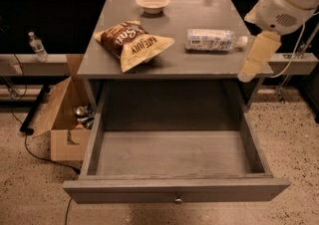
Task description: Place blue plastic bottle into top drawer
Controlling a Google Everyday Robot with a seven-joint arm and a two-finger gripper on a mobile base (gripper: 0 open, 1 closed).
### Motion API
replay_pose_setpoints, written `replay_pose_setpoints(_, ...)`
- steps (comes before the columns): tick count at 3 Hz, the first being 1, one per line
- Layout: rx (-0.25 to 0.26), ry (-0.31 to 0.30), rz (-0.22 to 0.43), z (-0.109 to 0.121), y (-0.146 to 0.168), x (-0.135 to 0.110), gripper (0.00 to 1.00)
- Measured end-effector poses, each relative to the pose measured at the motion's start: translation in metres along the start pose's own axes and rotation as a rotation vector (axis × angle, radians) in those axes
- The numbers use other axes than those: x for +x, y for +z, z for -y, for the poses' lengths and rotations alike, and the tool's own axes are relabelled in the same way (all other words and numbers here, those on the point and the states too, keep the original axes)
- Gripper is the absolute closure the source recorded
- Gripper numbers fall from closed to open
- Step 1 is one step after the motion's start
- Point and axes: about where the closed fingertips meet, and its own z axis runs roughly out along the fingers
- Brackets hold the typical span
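Observation:
The blue plastic bottle point(211, 40) lies on its side on the right half of the grey cabinet top point(199, 64), with its white cap pointing right. The top drawer point(174, 194) is pulled fully open below, and nothing lies inside it. A small round knob sits on its front panel. My gripper point(251, 67) hangs down at the cabinet's right front corner, just right of the bottle's cap and apart from it. It holds nothing that I can see.
A brown and cream chip bag point(132, 42) lies on the left of the top. A small bowl point(152, 3) stands at the back. An open cardboard box point(67, 119) sits on the floor to the left. A small clear bottle point(37, 47) stands on a far-left ledge.

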Motion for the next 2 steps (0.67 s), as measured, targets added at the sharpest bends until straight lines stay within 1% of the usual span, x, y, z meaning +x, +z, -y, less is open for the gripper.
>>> replay_pose_setpoints(1,0.034,-0.016,0.012,0.032,0.020,-0.015,0.00)
replay_pose_setpoints(2,0.021,-0.039,0.030,0.057,0.050,-0.033,0.00)
